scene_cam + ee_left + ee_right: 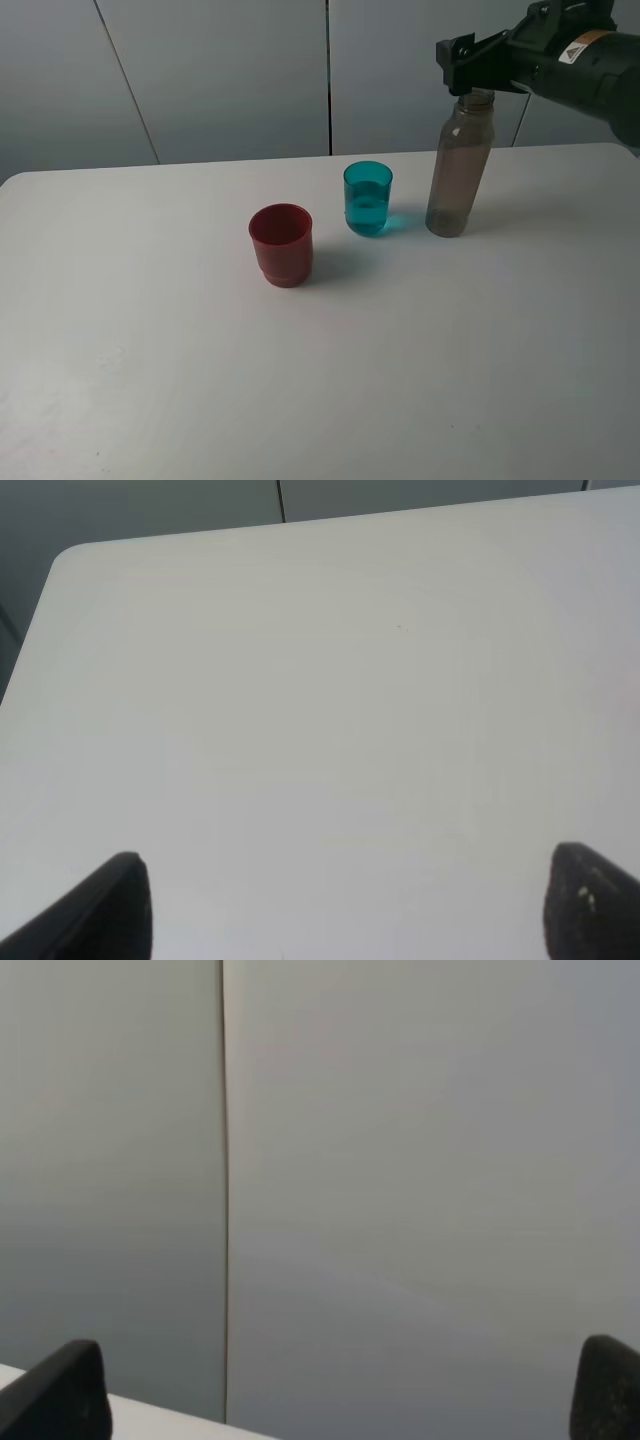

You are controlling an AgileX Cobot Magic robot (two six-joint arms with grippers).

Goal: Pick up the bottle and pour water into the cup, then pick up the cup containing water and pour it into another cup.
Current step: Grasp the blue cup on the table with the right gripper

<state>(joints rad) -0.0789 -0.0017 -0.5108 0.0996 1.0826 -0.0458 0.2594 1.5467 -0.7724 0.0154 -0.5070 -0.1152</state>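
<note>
Water already sits in the cup [368,199]; the bottle [459,166] stands upright on the bench [150,380], just beside the cup on its right, and another cup [281,245] waits near the teal one, to its front left and apart from it. We judge the step in hand to be grasping the bottle. To do it well, we would bring a gripper in low from the side, close on the bottle's middle where the wall is straightest, squeeze gently since thin plastic may flex, and lift level so nothing slops. The teal cup stands close enough that a careless approach from the left could knock it.

Our right gripper [470,62] hangs above the bottle's neck, its fingers [62,1388] spread fully wide with only wall showing between them, so it holds nothing. Our left gripper [350,905] is out of the high view; its fingers [100,910] stand far apart over bare bench, gripping nothing.
</note>
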